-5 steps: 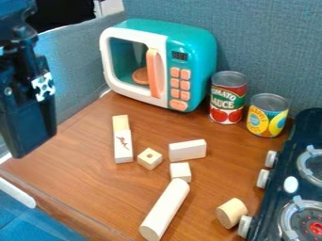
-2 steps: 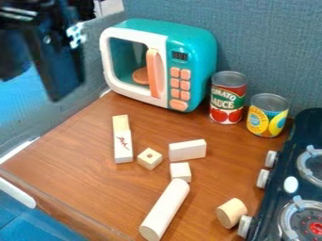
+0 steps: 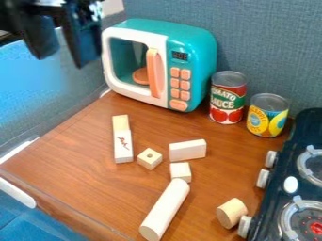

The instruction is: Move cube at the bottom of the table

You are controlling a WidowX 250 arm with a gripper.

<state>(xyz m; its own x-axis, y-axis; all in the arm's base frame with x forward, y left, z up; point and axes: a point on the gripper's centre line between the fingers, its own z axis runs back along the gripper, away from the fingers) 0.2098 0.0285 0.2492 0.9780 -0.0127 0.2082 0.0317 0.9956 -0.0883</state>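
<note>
One pale cube (image 3: 149, 159) bears a dark spot, another cube (image 3: 181, 172) looks plain; the gripper (image 3: 63, 61) hangs spread.

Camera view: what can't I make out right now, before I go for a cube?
All in the camera view:
- Gripper: upper part cut off by the top edge.
- Plain cube: lower corner hidden by the long cylinder; contact unclear.
- Holed cube: hole too small to judge its depth.
- Toy microwave: part of the inside hidden behind its handle.
- Stove: cut off by the right edge.

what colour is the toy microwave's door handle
Salmon orange handle, seen best in the current camera view.
</note>
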